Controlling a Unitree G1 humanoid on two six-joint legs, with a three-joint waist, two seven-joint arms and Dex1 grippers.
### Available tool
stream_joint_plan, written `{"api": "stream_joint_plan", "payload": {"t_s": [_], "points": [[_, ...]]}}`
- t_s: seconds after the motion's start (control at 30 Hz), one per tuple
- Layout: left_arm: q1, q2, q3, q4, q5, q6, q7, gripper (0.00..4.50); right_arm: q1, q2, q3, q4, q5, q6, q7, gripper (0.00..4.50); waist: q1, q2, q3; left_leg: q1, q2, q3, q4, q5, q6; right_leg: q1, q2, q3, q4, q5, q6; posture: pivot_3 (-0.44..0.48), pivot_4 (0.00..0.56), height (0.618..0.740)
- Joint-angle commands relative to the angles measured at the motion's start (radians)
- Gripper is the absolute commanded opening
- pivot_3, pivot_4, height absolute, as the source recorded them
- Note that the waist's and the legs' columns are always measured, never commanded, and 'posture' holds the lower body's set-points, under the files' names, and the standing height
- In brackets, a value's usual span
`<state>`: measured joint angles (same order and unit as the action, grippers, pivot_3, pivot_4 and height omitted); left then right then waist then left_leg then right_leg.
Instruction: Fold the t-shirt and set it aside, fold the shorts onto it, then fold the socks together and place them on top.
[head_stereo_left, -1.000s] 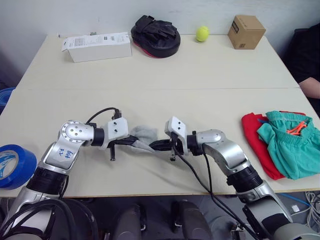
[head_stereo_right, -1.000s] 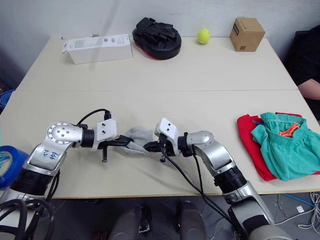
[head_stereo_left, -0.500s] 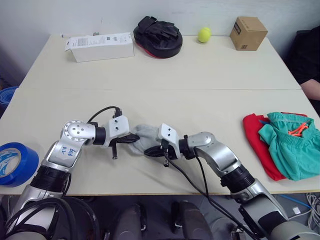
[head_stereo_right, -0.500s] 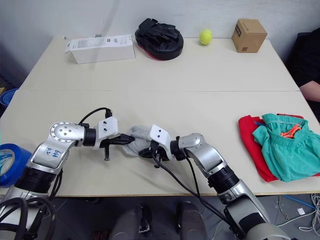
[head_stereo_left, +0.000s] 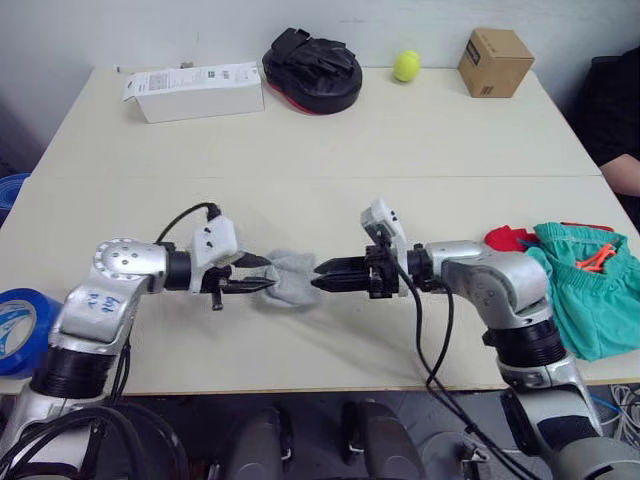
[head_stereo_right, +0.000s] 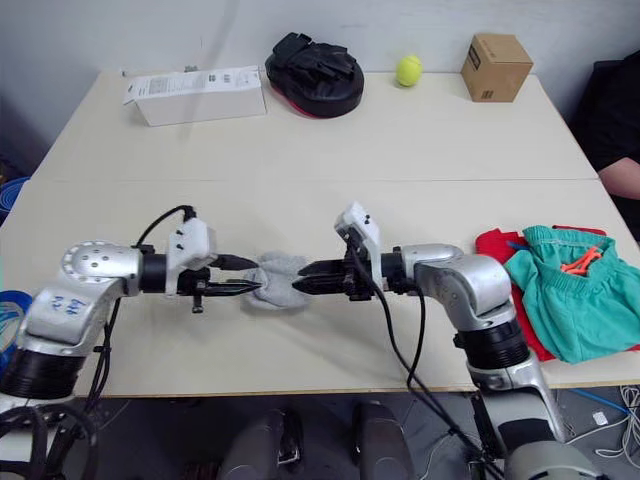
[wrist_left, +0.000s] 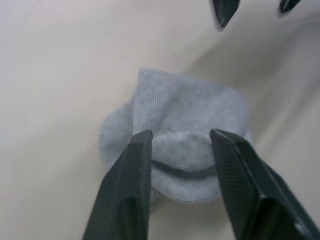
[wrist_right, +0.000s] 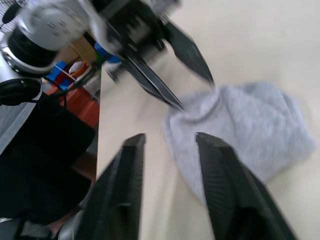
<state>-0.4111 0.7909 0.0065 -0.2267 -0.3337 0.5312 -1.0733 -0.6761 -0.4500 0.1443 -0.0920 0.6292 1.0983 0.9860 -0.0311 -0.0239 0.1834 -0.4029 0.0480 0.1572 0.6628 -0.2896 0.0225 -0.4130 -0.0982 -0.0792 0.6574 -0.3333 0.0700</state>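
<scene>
The socks (head_stereo_left: 287, 288) form a rounded lump of soft ribbed grey knit on the matte beige table (head_stereo_left: 330, 150), near its front edge. The left gripper (head_stereo_left: 266, 275) points at the lump from one side, black tapered fingers spread, tips apparently touching the knit. The right gripper (head_stereo_left: 320, 273) faces it from the other side, fingers parted, just clear. At the table's right end, gathered teal shorts (head_stereo_left: 585, 290) lie folded on the red t-shirt (head_stereo_left: 510, 242).

Ribbed grey knit socks (wrist_left: 186, 140); smooth matt table (head_stereo_left: 300, 150)
</scene>
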Motion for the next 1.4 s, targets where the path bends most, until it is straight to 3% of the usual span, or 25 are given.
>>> {"api": "stream_joint_plan", "payload": {"t_s": [0.03,0.17,0.33,0.53,1.17,1.4], "points": [[0.040,0.037,0.112,-0.122,-0.101,0.076,0.011,3.09,-0.044,-0.021,-0.015,0.085,0.012,0.043,0.003,3.04,0.000,0.000,0.000,0.000,0.000,0.000,0.000,0.000,0.000,0.000,0.000,0.000,0.000,0.000,0.000,0.000,0.150,0.740],[0.114,0.074,0.204,-0.205,-0.150,0.116,0.038,4.38,-0.094,-0.003,0.003,0.228,-0.029,0.035,-0.011,4.47,-0.003,0.000,0.000,0.000,0.000,0.000,-0.001,0.000,0.000,0.000,0.000,0.000,0.000,0.000,0.000,0.000,0.150,0.740],[0.186,0.106,0.292,-0.264,-0.187,0.153,0.077,4.48,-0.151,0.068,0.016,0.365,-0.055,0.033,-0.026,4.50,-0.006,0.000,0.000,0.000,0.000,0.001,-0.001,0.000,0.000,0.000,0.001,0.000,-0.001,0.000,0.000,0.000,0.150,0.740],[0.212,0.117,0.307,-0.307,-0.203,0.176,0.116,4.48,-0.171,0.165,0.064,0.470,-0.110,0.011,-0.048,4.50,-0.008,0.000,0.000,0.000,0.000,0.001,-0.001,0.000,0.000,0.000,0.001,0.000,-0.001,0.000,0.000,0.000,0.150,0.740],[0.215,0.154,0.283,-0.259,-0.167,0.137,0.145,4.48,-0.127,0.275,0.201,0.462,-0.198,0.024,-0.070,4.50,-0.033,-0.002,-0.001,0.008,0.001,0.003,-0.009,0.000,-0.005,0.002,0.002,0.003,-0.001,-0.002,-0.003,0.000,0.150,0.740],[0.215,0.158,0.261,-0.264,-0.172,0.122,0.138,4.50,-0.111,0.302,0.192,0.476,-0.228,0.012,-0.092,2.16,-0.047,-0.002,-0.001,0.014,0.001,0.005,-0.016,0.001,-0.008,0.003,0.002,0.004,0.000,-0.004,-0.006,0.000,0.150,0.740]]}}
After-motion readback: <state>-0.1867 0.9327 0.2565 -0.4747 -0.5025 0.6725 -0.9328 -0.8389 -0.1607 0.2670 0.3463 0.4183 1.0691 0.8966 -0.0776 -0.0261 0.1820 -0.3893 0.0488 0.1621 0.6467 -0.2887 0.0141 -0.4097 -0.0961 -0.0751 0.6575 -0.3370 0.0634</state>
